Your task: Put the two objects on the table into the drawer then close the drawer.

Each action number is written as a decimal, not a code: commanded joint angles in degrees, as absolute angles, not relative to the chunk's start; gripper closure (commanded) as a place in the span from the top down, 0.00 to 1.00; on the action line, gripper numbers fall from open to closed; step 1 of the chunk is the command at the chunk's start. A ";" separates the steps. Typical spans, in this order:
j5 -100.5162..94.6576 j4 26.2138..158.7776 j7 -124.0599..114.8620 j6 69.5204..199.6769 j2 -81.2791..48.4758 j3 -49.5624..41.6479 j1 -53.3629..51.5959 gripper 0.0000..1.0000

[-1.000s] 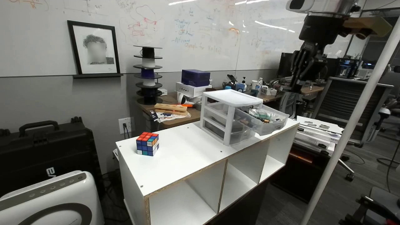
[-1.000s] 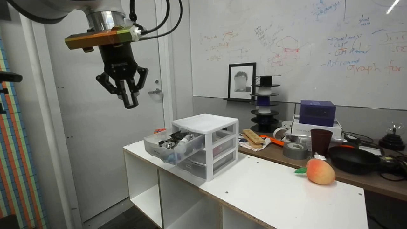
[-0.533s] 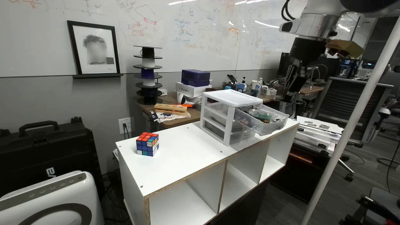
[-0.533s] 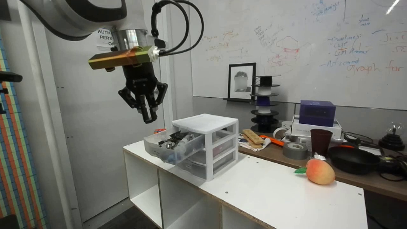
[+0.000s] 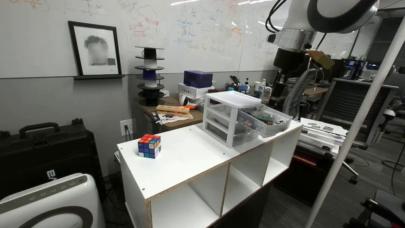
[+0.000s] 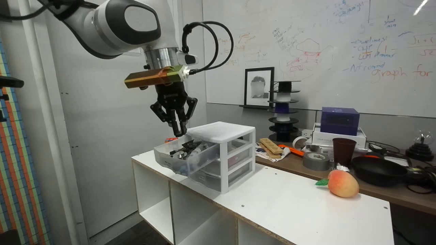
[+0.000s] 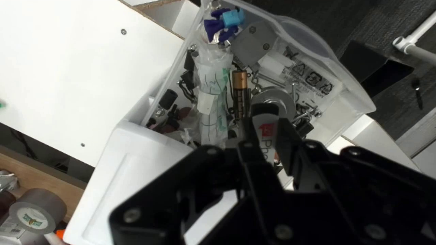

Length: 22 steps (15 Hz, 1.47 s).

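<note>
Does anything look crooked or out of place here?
Yes: the open clear drawer looks askew. In both exterior views it appears to tilt downward toward its front instead of sitting level in the white drawer unit. I see nothing spilled.

My tool (image 6: 180,133), with its gray stick (image 7: 265,132): lower than a second ago, nearer the drawer (image 6: 170,162) in both exterior views. My arm (image 6: 129,23): likewise lowered and shifted, more of its length in view, cables (image 6: 185,37) included.
</note>
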<state>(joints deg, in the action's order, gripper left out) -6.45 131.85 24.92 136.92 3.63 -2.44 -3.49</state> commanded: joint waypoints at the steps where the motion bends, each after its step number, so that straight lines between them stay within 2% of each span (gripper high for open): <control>1: -6.60 128.13 23.51 135.81 0.06 -1.64 -2.28 0.15; 2: -6.99 128.01 23.34 135.88 -0.37 -1.62 -2.08 0.16; 3: -7.43 127.92 22.84 135.66 -0.72 -1.65 -1.84 0.45; 4: -7.18 127.86 22.96 135.37 -0.89 -1.64 -1.66 0.46; 9: -8.00 130.48 18.16 134.29 2.72 -0.84 -1.85 0.83; 11: -7.08 132.06 10.99 130.17 5.91 0.04 -2.29 0.98; 18: -2.38 140.87 -1.58 122.60 15.93 2.98 -2.92 1.00; 22: -3.89 142.05 -4.71 122.47 14.39 2.10 -1.21 1.00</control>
<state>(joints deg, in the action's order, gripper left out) -3.19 141.06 -2.66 122.58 14.33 2.51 -2.65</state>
